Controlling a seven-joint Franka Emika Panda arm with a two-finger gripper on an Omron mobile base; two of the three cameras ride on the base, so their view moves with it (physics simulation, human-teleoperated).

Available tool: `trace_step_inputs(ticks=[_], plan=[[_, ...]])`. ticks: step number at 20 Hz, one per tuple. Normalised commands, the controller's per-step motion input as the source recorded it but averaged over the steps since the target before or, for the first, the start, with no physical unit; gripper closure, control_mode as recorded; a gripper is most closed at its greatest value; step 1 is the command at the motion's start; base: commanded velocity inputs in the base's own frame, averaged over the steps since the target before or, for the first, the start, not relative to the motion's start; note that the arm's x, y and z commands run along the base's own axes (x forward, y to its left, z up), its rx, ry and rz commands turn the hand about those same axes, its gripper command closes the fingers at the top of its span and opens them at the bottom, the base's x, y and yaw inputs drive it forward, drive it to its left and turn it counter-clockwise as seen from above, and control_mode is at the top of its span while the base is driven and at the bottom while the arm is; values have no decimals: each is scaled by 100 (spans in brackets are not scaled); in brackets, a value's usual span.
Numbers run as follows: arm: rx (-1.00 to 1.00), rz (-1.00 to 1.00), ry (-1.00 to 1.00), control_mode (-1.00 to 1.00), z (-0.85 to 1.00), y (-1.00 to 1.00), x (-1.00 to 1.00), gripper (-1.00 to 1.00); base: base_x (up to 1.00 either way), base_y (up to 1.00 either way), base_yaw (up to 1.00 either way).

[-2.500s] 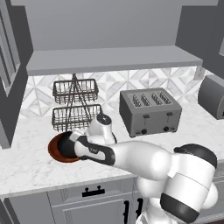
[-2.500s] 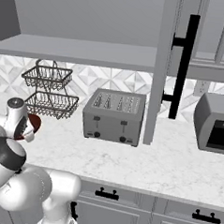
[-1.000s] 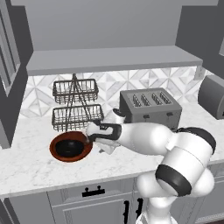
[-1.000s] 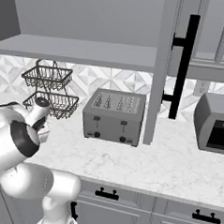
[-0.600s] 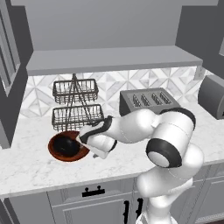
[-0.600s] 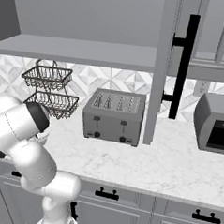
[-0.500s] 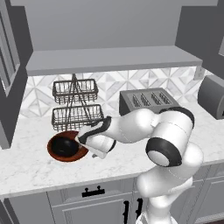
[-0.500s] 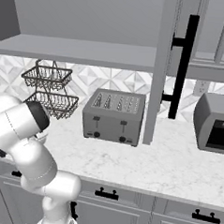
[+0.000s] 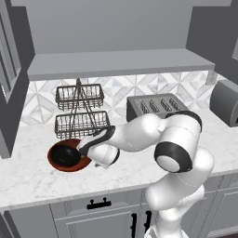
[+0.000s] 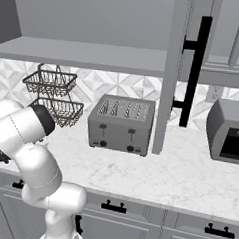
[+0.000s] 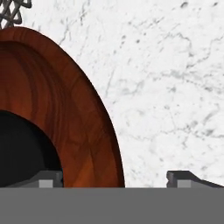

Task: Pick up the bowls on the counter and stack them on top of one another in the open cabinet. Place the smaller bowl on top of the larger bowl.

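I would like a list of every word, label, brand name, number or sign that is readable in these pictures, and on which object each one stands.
None: no readable text on anything.
The toaster has knobs and a lever on its front, without legible markings.
The wooden bowl, the black bowl, the wire baskets and the counter are unmarked.

smaller bowl sits in larger bowl on counter, before wire baskets.
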Motion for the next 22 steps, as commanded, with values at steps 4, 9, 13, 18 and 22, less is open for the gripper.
trace_step_inputs(ticks=[4,9,13,18,22], plan=[[0,-5,0,-100,0,-18,-4,100,0,0,0],[3,-9,0,-100,38,-44,-15,100,0,0,0],[6,-7,0,-100,98,-61,-68,100,0,0,0],[6,0,0,-100,100,-52,-80,100,0,0,0],[0,0,0,-100,100,-26,-55,100,0,0,0]])
